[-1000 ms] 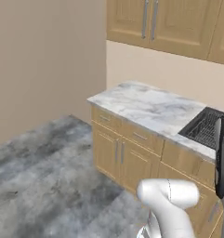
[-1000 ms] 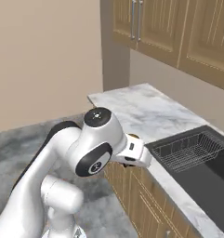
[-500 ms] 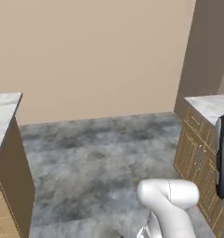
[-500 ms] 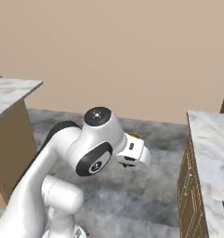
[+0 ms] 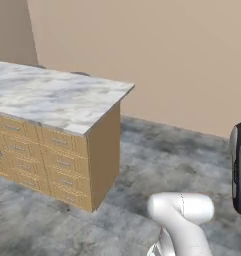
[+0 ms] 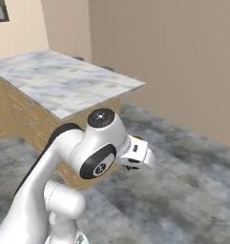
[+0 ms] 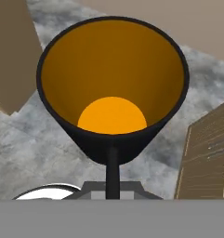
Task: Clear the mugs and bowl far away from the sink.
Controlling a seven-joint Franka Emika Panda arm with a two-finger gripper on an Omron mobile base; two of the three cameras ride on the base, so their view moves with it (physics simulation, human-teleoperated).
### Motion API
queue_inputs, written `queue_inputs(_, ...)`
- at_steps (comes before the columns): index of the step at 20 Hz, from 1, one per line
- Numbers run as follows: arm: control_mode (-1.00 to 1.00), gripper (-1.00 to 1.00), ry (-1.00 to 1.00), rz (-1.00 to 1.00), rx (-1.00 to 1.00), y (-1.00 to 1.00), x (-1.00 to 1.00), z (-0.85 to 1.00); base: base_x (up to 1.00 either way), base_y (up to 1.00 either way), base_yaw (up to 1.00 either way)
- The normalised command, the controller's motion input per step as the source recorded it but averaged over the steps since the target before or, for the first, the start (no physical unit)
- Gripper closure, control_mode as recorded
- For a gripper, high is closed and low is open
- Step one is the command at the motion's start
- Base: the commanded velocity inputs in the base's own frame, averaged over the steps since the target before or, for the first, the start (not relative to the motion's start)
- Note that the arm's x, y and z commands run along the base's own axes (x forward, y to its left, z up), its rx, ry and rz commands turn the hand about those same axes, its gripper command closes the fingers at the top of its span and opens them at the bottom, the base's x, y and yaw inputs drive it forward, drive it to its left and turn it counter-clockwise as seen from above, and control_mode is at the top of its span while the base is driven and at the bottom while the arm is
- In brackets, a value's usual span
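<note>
A mug (image 7: pixel 112 83), black outside and orange inside, sits right in front of the hand camera with its mouth facing the lens. My gripper (image 7: pixel 112 160) is shut on its handle, seen edge-on as a dark bar running up the outside of it. From the right base view, the gripper (image 6: pixel 137 155) is tucked close to the arm's big joint, above the grey floor, with a sliver of the mug's orange (image 6: pixel 138 138) showing at the hand. The bowl and the sink are out of view.
An island counter (image 5: pixel 57 97) with a marble top and wooden drawer fronts stands to the left, also seen in the right base view (image 6: pixel 64 81). Grey stone floor (image 5: pixel 157 160) stretches toward a beige wall. Wooden drawers (image 7: pixel 206 153) lie below the hand at the right.
The whole picture has swung round: the sink counter and wall cabinets have left the views and the island counter has come in. The mug has stayed in the shut gripper.
</note>
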Motion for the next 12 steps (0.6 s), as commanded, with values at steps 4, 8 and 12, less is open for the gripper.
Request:
queue_inputs(4, 1.00, 1.00, 0.00, 0.00, 0.00, 0.00, 0.00, 0.00, 0.89, 0.00, 0.68)
queue_inputs(8, 1.00, 1.00, 0.00, 0.00, 0.00, 0.00, 0.00, 0.00, 1.00, -0.10, 0.60)
queue_inputs(12, 1.00, 1.00, 0.00, 0.00, 0.00, 0.00, 0.00, 0.00, 0.99, -0.48, 0.53)
